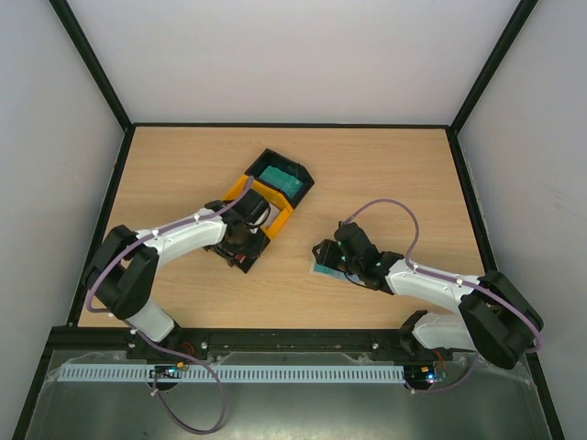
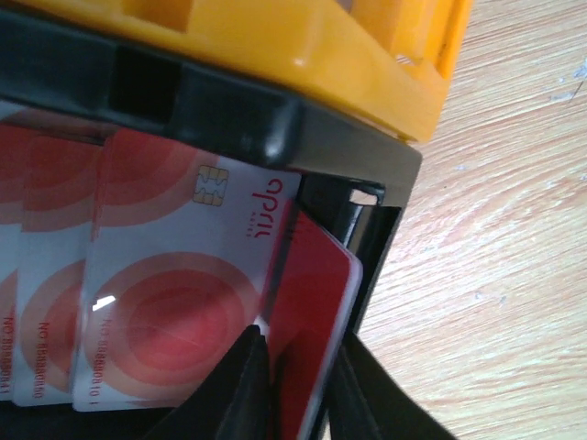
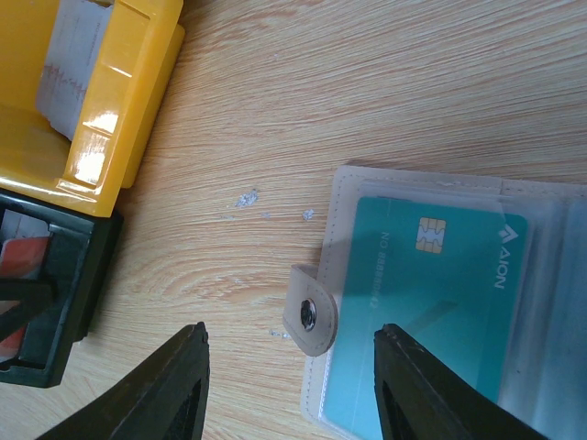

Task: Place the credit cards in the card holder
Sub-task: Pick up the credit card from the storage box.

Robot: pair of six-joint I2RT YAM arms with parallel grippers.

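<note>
Red-and-white credit cards [image 2: 174, 275] lie in a row in a black tray [image 2: 275, 137]. One red card [image 2: 316, 275] is tipped up on edge, and my left gripper [image 2: 301, 346] is closing on it, a black finger at each face. In the top view the left gripper [image 1: 240, 240] sits over that tray. The card holder [image 3: 341, 197] lies open on the wood with a teal card [image 3: 431, 293] in a clear slot. Its snap tab [image 3: 310, 316] lies between the fingers of my open right gripper [image 3: 292, 367], which touches nothing.
A yellow tray [image 1: 266, 200] sits between the near black tray and a far black tray [image 1: 295, 171] holding teal cards [image 1: 278, 177]. In the right wrist view the yellow tray [image 3: 110, 119] and the black tray [image 3: 55, 302] stand left of the card holder.
</note>
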